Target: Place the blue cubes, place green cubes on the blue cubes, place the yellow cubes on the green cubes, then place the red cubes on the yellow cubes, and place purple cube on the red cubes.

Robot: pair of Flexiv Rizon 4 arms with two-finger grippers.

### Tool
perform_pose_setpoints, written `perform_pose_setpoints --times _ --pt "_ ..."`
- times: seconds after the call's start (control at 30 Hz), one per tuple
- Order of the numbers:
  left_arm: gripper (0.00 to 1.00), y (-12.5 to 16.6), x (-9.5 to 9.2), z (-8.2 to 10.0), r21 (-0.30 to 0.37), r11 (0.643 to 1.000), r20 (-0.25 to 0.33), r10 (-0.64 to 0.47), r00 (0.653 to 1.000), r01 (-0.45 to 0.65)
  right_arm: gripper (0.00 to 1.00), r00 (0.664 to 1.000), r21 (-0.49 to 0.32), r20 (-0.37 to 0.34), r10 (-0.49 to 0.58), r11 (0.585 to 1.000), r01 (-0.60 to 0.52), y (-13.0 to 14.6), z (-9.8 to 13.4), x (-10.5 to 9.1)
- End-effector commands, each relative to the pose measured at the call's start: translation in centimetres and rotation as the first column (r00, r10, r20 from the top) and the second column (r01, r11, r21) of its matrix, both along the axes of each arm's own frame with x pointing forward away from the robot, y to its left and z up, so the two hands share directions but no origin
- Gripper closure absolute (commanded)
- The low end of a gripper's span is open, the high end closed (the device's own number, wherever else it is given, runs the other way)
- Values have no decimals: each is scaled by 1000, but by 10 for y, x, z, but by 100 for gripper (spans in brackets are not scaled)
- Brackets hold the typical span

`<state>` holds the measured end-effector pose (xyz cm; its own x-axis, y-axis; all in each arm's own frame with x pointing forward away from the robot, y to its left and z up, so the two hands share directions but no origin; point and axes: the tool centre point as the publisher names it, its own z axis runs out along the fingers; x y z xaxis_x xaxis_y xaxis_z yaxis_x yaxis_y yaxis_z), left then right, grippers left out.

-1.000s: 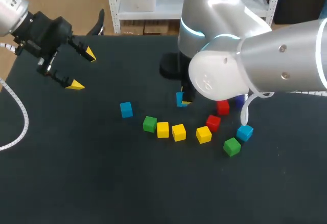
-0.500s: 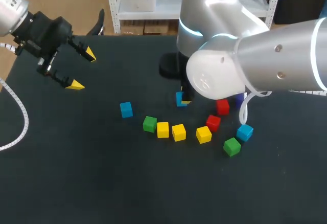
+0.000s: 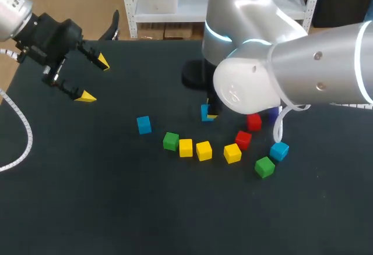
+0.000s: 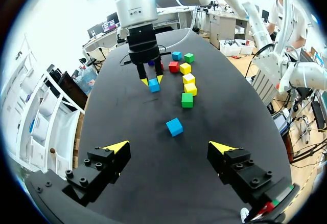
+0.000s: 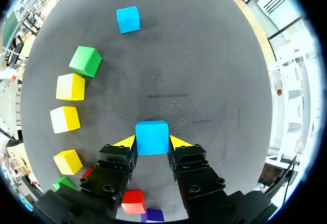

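Note:
My right gripper (image 5: 152, 143) is shut on a blue cube (image 5: 152, 137), low over the table's middle (image 3: 206, 113). A second blue cube (image 3: 144, 124) lies alone to the left, and a third (image 3: 279, 150) is at the right. Between them runs a curved row: a green cube (image 3: 171, 141), three yellow cubes (image 3: 185, 147) (image 3: 204, 150) (image 3: 232, 152) and another green cube (image 3: 264, 166). Two red cubes (image 3: 243, 139) (image 3: 253, 121) and a purple cube (image 3: 272, 114) sit partly under my right arm. My left gripper (image 3: 95, 80) hangs open at the far left, nothing between its fingers (image 4: 169, 147).
The black table (image 3: 116, 208) has wide bare room at the front and left. My right arm's bulky elbow (image 3: 256, 86) hangs over the cubes at the right, and its wrist (image 3: 195, 74) stands at the back middle.
My right arm's elbow has shifted slightly to the left. The cubes and my left arm have kept still.

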<state>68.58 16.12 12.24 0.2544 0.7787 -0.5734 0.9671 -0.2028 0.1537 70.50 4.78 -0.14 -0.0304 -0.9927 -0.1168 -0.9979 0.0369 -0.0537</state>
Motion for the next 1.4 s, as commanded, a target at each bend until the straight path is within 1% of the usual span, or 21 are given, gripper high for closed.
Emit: perform_pose_setpoints --times 0.03,1.0,1.13,1.23,1.4 --pt "0 0 0 0 0 1000 2 -1 1000 1 100 1000 4 5 -2 1000 2 -3 0 -3" --pt "0 0 0 0 0 1000 2 -1 1000 1 100 1000 23 4 -20 1000 20 -3 -3 -3" --pt "0 0 0 0 0 1000 2 -1 1000 1 92 1000 24 5 -20 1000 20 -2 -4 -2" --pt "0 0 0 0 0 1000 2 -1 1000 1 83 1000 27 5 -19 999 19 -1 -3 -2" --pt "0 0 0 0 0 1000 2 -1 1000 1 75 1000 29 7 -17 999 16 -1 -3 0"
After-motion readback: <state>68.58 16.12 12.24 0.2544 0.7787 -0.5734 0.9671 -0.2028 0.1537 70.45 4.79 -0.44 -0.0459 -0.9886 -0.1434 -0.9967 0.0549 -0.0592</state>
